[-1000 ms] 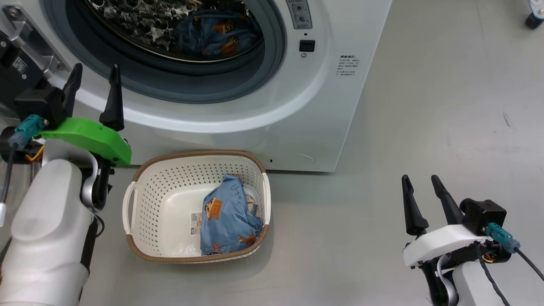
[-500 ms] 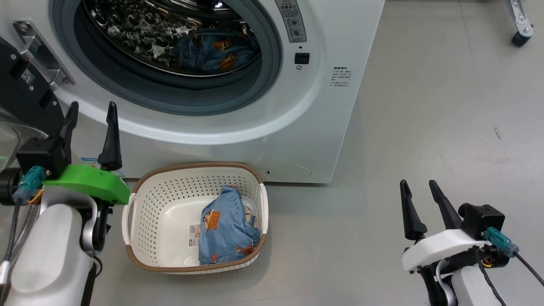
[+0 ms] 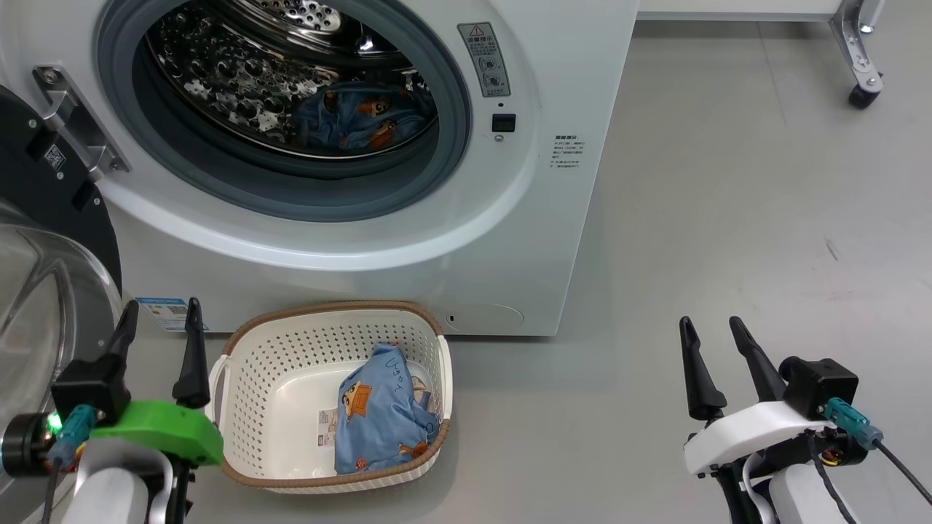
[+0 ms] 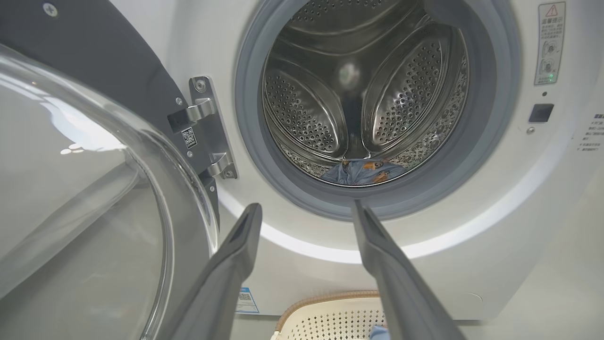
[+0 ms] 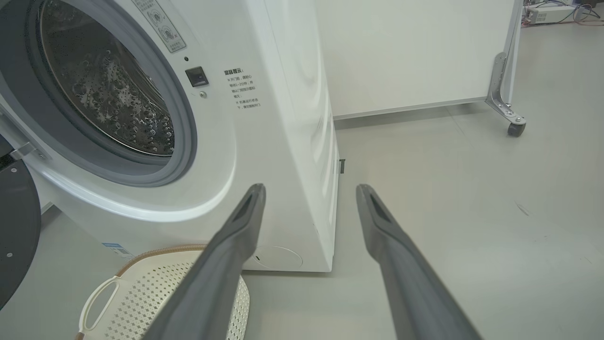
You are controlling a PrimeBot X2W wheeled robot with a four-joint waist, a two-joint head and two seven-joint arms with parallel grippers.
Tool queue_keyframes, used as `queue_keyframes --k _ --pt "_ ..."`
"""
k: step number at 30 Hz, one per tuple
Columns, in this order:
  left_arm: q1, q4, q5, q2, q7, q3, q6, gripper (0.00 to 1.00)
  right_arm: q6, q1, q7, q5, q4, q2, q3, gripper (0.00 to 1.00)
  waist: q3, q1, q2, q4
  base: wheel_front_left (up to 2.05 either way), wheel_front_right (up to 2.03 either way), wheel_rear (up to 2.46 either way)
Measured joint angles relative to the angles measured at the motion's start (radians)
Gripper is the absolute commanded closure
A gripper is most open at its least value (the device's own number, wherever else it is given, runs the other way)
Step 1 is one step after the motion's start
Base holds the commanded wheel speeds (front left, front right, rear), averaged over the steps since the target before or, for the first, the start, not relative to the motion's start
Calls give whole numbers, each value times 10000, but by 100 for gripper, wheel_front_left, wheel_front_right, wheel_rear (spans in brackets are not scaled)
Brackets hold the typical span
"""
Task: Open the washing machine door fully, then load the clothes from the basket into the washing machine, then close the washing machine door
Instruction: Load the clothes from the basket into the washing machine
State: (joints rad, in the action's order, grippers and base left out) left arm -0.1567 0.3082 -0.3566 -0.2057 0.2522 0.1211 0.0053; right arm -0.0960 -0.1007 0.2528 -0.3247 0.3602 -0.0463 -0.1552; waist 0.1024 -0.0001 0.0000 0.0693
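1. The washer (image 3: 408, 247) stands with its mouth uncovered, and its steel drum (image 3: 240, 80) is in plain view.
2. The door (image 3: 33, 306) is swung wide open on the hinge at the washer's left.
3. The basket (image 3: 255, 349) sits on the floor (image 3: 728, 218), just in front of the washer and below its mouth.
4. One blue garment (image 3: 378, 415) lies in the basket's right half. A second garment (image 3: 357, 120) lies low in the washer's drum.
5. The left gripper (image 3: 162, 304) hovers in front of the washer's lower left corner, between door and basket. Its fingers are spread and empty.
6. The right gripper (image 3: 709, 320) hangs well off to the washer's right, over bare floor. Its fingers are spread and hold nothing.
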Motion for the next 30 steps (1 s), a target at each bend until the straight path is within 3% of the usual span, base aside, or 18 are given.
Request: queue_keyframes --k 11,30 --pt "1328 -637 138 326 0 -307 92 0 -75 84 0 247 -389 10 -69 0 -265 0 0 -234 0 0 0" --pt "2283 -1361 560 573 0 -660 125 0 -75 515 0 454 -809 0 104 0 -437 0 0 -348 0 0 0"
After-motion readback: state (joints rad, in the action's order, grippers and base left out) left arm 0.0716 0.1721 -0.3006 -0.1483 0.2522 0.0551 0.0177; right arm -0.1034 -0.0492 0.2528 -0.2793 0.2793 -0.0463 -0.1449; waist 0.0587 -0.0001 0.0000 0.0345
